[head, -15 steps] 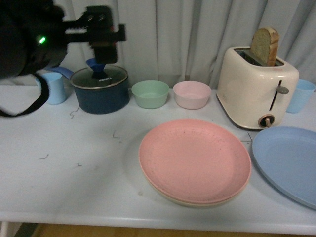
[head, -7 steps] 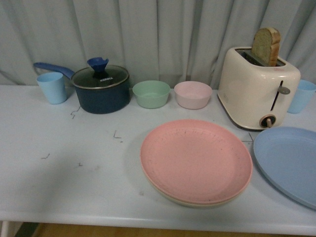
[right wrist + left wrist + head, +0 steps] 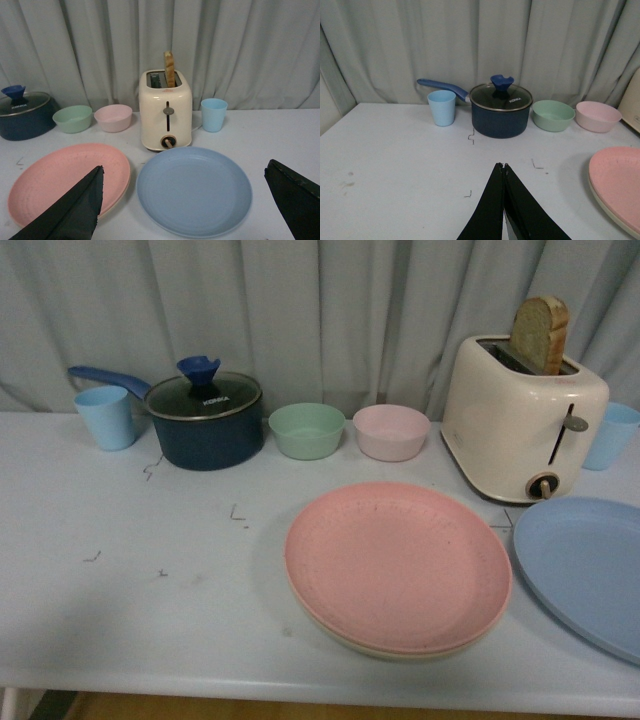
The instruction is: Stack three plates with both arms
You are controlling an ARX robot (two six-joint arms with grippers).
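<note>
The speckled pink plate (image 3: 397,563) lies on the beige plate (image 3: 385,650), of which only the rim shows, at the table's front middle. The light blue plate (image 3: 585,570) lies alone to their right, cut by the frame edge. No arm shows in the front view. In the left wrist view my left gripper (image 3: 503,165) is shut and empty above bare table, left of the pink plate (image 3: 617,187). In the right wrist view my right gripper (image 3: 185,175) is open wide, its fingers either side of the blue plate (image 3: 194,188), above it; the pink plate (image 3: 65,180) lies beside it.
A cream toaster (image 3: 522,415) with a bread slice stands behind the blue plate. A green bowl (image 3: 306,430), a pink bowl (image 3: 390,431), a dark blue lidded pot (image 3: 204,418) and two light blue cups (image 3: 105,416) (image 3: 610,434) line the back by the curtain.
The black left arm that filled the front view's upper left a second ago has left that view. The plates have not moved.
</note>
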